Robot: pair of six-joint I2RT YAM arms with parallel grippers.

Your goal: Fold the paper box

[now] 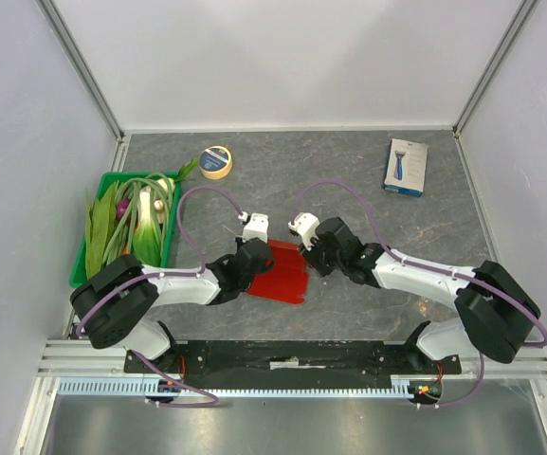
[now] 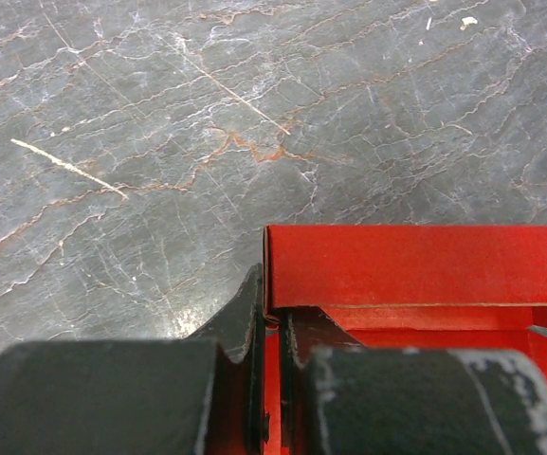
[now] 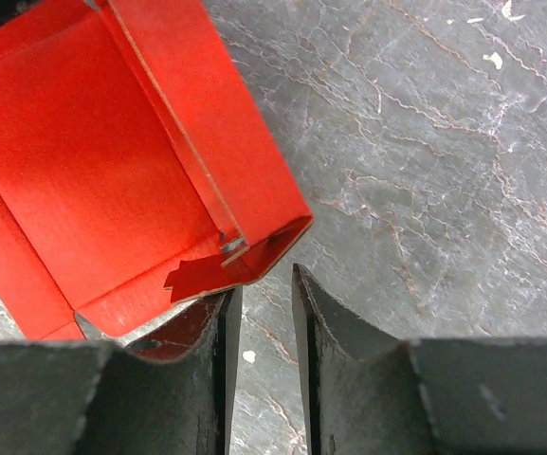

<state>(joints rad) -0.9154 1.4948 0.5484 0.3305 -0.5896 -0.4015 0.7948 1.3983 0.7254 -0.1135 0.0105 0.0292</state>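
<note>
- Dark fingers of the left gripper (image 2: 271, 318) are all but closed on a raised wall of the paper box (image 2: 415, 265), with red card pinched in the slit between them.
- Fingers of the right gripper (image 3: 265, 284) stand a narrow slit apart. Only stone shows between them, and the box's corner lies just past one fingertip, not gripped.
- Between the two grippers, mid-table toward the near side, the box lies partly erected, with one wall up and a small tab loose at a corner.
- Thin glossy card like this is likely light, springy, easily creased and prone to sliding. The best hold seems to be a wall or flap edge close to a score line, with the other arm pinning the base.
- Bare table (image 1: 349, 199) lies to the right and far of the box. The green bin (image 1: 121, 177) of greens is left and well apart, and the tape roll (image 1: 216, 162) and the white-and-blue box (image 1: 406, 167) sit far back.
</note>
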